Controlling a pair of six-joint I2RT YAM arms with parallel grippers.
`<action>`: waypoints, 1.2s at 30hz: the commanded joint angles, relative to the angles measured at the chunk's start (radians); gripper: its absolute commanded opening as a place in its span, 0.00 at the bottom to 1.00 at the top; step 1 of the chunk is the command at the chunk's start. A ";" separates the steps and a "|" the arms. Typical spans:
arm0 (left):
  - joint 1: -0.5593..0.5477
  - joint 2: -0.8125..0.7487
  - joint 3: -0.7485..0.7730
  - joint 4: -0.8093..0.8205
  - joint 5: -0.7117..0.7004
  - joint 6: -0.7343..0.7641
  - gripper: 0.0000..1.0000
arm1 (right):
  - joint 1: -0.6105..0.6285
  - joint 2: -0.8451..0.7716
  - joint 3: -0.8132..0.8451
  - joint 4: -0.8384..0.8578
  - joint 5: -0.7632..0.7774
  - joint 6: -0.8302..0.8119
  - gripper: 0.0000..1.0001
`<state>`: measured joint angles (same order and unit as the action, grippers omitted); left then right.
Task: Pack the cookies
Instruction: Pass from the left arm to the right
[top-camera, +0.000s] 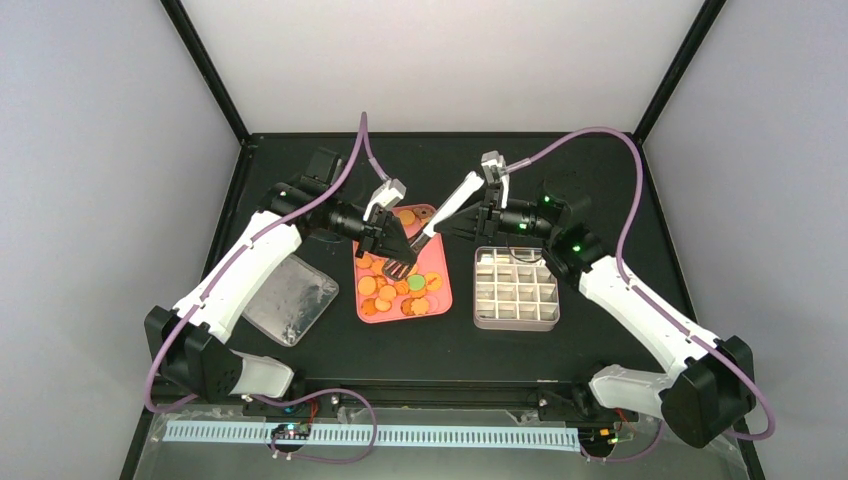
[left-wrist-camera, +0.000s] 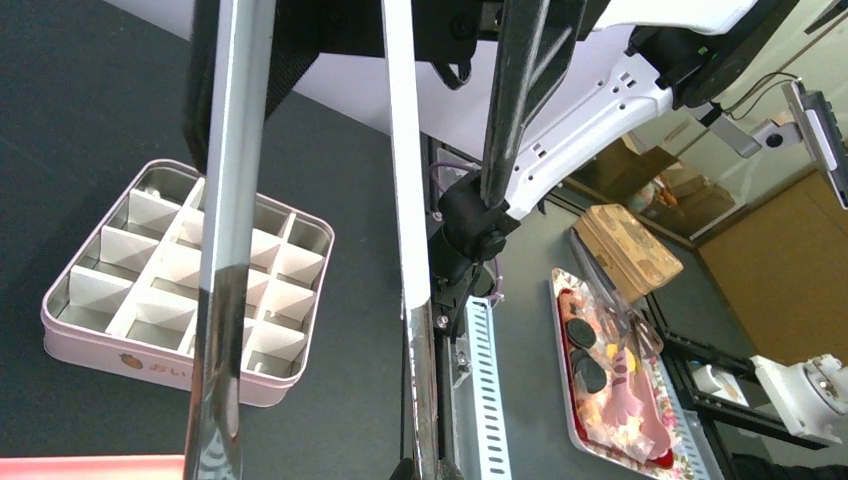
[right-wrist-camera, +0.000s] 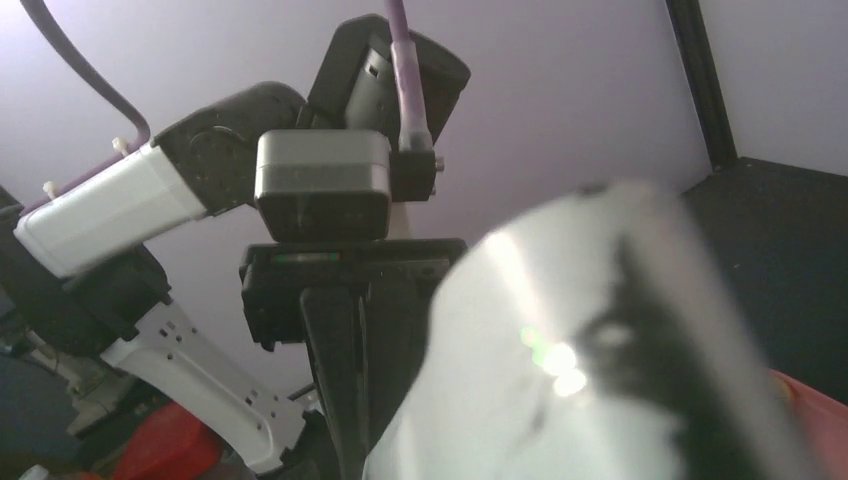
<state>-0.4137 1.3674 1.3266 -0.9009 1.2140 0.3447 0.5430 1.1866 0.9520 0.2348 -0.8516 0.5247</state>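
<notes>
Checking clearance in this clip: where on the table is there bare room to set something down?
Bare table lies in front of the pink tray and divided tin, toward the arm bases, and along the far edge. The gap between them is narrow. Crowded: over the tray, where left gripper, right gripper and tongs meet.

Both arms reach forward and fold inward, wrists facing each other mid-table. The left gripper (top-camera: 396, 252) is pitched down, jaws fully closed. The right gripper (top-camera: 472, 212) points left, jaws partway apart, clamped on the tongs (top-camera: 445, 212). Each white upper link runs diagonally from its base, with the dark forearms turned toward centre.
</notes>
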 joint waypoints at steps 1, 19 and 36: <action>0.001 -0.017 0.041 0.005 0.004 0.007 0.02 | 0.002 0.024 0.032 0.121 0.041 0.086 0.57; 0.003 -0.023 0.038 0.019 -0.009 0.006 0.01 | 0.003 0.012 -0.008 0.110 -0.039 0.076 0.34; 0.131 0.015 0.050 -0.088 -0.448 0.097 0.88 | 0.023 -0.091 -0.008 -0.195 0.327 -0.195 0.28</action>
<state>-0.3660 1.3682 1.3407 -0.9257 0.9512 0.3893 0.5480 1.1110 0.9295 0.1219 -0.6571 0.4305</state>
